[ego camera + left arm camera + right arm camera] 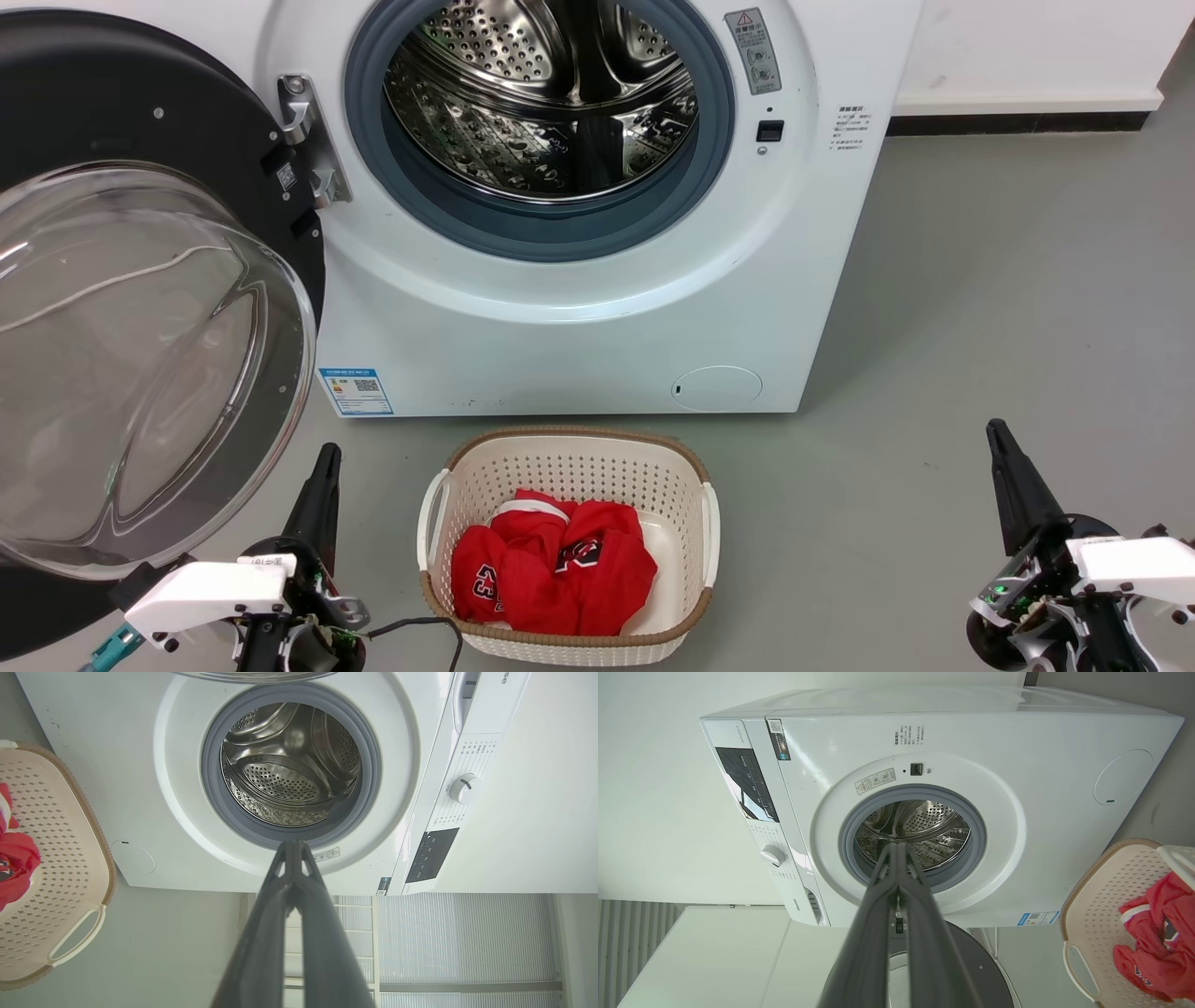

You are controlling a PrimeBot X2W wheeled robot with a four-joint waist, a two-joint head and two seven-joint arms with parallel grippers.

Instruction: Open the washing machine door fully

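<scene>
Since the large round glossy black washing machine door [140,84], with its clear domed glass bowl, stands swung far out to the robot's left on its metal hinge [303,140], the head view suggests the task is at or near its end. What remains is to confirm the swing has reached its stop, not to pull hard. The perforated steel drum [541,103] and its grey rubber ring [560,233] are fully exposed. The left gripper [329,457] sits low, just beside the door's lower rim, its two dark fingers pressed together on nothing. The right gripper [997,434] sits well apart on the other side, likewise clenched and empty. A cream perforated plastic basket [579,471] holding a red garment [560,569] stands on the grey floor [934,327] between them. Any last nudge is best given by the left arm, gently, against the door's inner face and clear of the basket.

Looking along the left wrist view, the fingers meet at their tips and point at the drum mouth, while a sliver of the door's glass shows at the top edge. The arm would have to turn toward the door before pushing.

Seen from the right wrist view, the right gripper's fingers are also pressed tip to tip. The door's black disc lies behind them, wide of the white machine front [1017,742], so this arm is poorly placed to help.
</scene>
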